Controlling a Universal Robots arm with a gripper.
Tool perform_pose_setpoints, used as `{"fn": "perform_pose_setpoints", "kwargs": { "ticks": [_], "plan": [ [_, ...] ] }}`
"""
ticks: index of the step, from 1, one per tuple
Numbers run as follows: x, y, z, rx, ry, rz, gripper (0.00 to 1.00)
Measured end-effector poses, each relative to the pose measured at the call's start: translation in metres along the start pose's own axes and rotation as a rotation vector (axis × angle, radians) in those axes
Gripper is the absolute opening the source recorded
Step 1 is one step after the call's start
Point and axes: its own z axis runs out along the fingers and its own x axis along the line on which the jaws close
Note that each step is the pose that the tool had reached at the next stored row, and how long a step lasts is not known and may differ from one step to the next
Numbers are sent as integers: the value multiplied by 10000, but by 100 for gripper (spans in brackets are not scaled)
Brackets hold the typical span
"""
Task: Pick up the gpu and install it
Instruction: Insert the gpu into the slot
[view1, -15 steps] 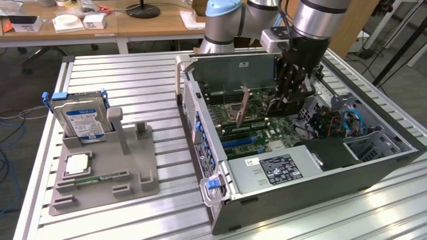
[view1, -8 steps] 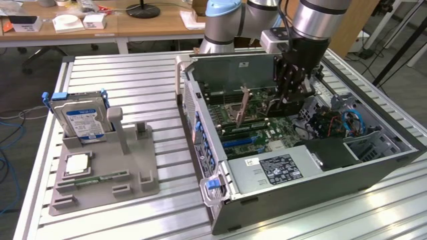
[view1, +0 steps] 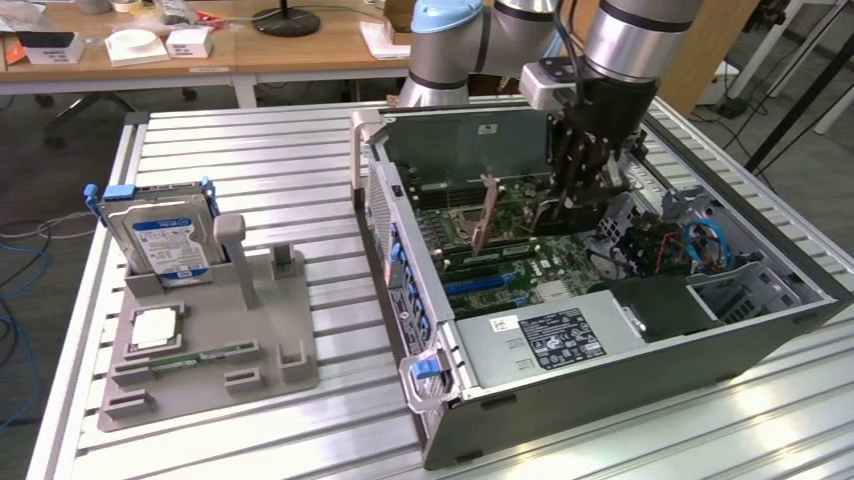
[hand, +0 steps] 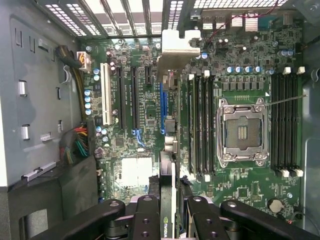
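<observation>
My black tool (hand: 171, 202), clenched on the gpu (hand: 173, 57) (thin dark card, pale metal bracket), holds it edge-on over the green motherboard (hand: 245, 75) inside the open grey computer case (view1: 641, 370). Risk: with any offset from the blue slot (hand: 161, 100), pressing could jam the bracket or damage contacts.

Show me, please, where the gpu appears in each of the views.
Exterior view: the gpu stands on edge inside the open case, over the motherboard.
Wrist view: the gpu runs edge-on between the expansion slots and the memory slots.
Shared landmark: the CPU socket.
</observation>
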Motion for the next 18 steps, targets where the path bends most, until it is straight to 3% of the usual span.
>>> {"fn": "perform_pose_setpoints", "kwargs": {
  "ticks": [18],
  "plan": [
    [2,22,86,-1,3,-1,26]
  ]
}}
